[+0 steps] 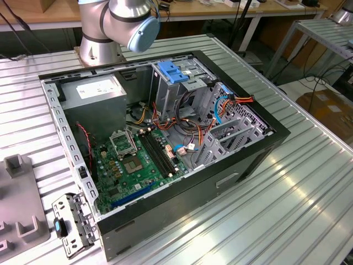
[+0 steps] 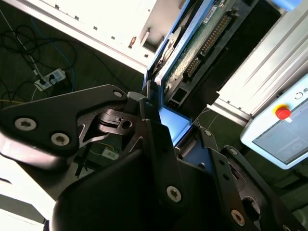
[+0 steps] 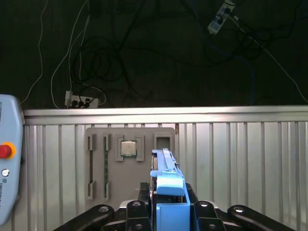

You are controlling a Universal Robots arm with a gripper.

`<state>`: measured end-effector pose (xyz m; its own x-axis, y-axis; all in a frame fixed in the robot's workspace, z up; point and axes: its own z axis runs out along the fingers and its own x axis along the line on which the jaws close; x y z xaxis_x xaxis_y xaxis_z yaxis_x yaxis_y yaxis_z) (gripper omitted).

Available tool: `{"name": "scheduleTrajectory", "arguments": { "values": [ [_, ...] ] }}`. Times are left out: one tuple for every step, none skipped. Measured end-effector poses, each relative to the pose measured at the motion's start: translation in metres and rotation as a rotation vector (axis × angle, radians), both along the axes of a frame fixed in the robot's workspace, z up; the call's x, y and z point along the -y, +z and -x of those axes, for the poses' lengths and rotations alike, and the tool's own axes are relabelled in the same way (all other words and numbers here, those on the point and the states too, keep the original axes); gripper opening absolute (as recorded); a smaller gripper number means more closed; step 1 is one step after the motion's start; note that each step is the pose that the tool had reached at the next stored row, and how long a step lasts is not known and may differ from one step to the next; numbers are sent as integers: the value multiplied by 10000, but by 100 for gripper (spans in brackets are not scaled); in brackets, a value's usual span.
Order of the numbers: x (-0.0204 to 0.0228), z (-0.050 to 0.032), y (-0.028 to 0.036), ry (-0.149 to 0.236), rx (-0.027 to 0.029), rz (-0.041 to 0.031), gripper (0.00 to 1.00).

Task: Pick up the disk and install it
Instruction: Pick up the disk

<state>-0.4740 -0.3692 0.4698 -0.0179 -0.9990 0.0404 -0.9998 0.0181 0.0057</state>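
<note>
The end effector is clamped narrow on the disk. In the first wrist view its black fingers press the blue carrier from both sides and the disk stands edge-on between them. The second wrist view shows the end effector from the other face: the disk juts out past the fingertips with its green circuit board showing inside the blue frame. A small white label sits on that board, too small to read.

Just beyond the held disk, in the first wrist view, a grey fixture plate lies flat on the ribbed metal surface, with a square chip seated in one of its pockets. Off to one side of the end effector is the pendant with its red button; the print on it is too fine to make out. Past the surface's far edge the floor is dark, strewn with cables and a power strip.

In the exterior view the open case lies on the surface beside the arm. The motherboard is exposed, and the power supply carries a white label I can't read. A light-blue latch plate tops the drive cage.
</note>
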Motion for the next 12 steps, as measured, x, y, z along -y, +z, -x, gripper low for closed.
{"name": "scheduleTrajectory", "arguments": {
  "values": [
    [0,0,30,0,-1,0,37],
    [0,0,46,0,-2,0,37],
    [0,0,60,0,-2,0,37],
    [0,0,103,0,-3,0,37],
    [0,0,154,0,-7,1,37],
    [0,0,180,0,-8,1,37],
    [0,0,196,0,-10,1,37],
    [0,-1,209,0,-10,1,37],
    [0,0,224,0,-10,0,37],
    [0,0,238,0,-10,0,37],
    [0,0,258,0,-12,0,37],
    [0,0,271,0,-12,1,37]
  ]
}}
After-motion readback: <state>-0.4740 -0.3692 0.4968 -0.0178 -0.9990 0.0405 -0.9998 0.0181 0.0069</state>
